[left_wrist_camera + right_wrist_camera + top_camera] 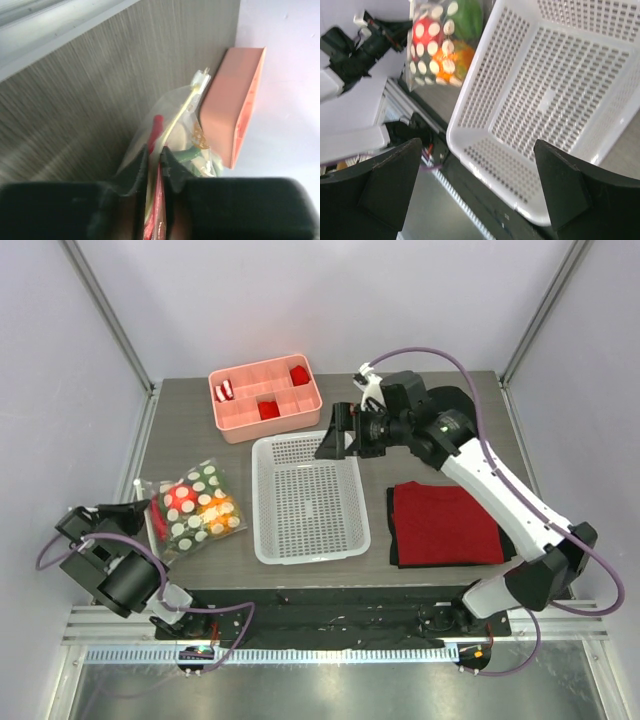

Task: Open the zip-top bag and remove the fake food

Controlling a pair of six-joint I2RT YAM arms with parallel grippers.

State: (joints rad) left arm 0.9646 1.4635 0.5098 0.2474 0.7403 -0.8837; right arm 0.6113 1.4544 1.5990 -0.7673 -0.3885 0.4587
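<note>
Top view is bright and even, with soft light from overhead and only faint shadows around the basket (pixel 262 500). The metal rail (pixel 320 685) along the front edge catches a washed-out glare, and the bag (pixel 193 505) throws a few glints. The left wrist shot is rougher: the left gripper (pixel 156 152) is a dark, blurry mass right at the lens, the table (pixel 75 115) grain smears toward the lower left, and the wall (pixel 285 60) behind the pink tray (pixel 235 100) is nearly blown out. On the right wrist, the right gripper (pixel 477 150) shows as soft black silhouettes, the basket looks a bit hazy, and the bag beyond it is out of focus.
</note>
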